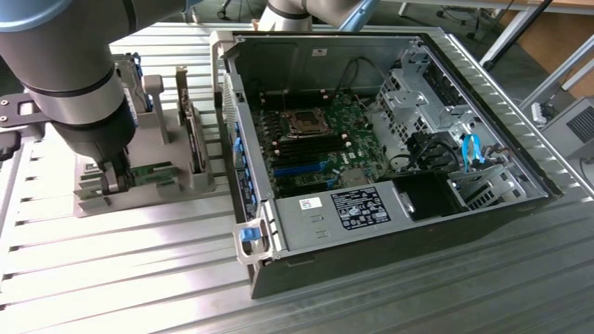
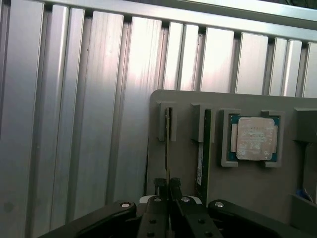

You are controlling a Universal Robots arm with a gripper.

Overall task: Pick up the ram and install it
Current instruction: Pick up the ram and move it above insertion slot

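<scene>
- The gripper (image 1: 115, 184) was down at the grey holder (image 1: 139, 202), left of centre in the exterior frame. Its fingers were pinched closed on the ram (image 1: 151, 174), which stood on edge in its slot.
- Handling call: this looked like a light, stiff, thin board, but a fragile one. The chips and the contact edge would not take bending or a hard squeeze.
- The best hold, I'd judge, was across the two flat faces near the upper long edge, pulling straight out of the slot with no twist.
- The wrist view supplied the alignment. The ram (image 2: 168, 144) was a thin edge-on line running straight in between the closed fingers of the gripper (image 2: 168, 191).
- That view also gave the neighbours: a second stick (image 2: 203, 153) in the next slot, and beyond it the silver CPU chip (image 2: 255, 138) in its pocket.
- The exterior view supplied the destination. The open computer case (image 1: 307, 52) filled the centre and right of the frame, with its motherboard (image 1: 316, 139) exposed, close beside the holder.
</scene>
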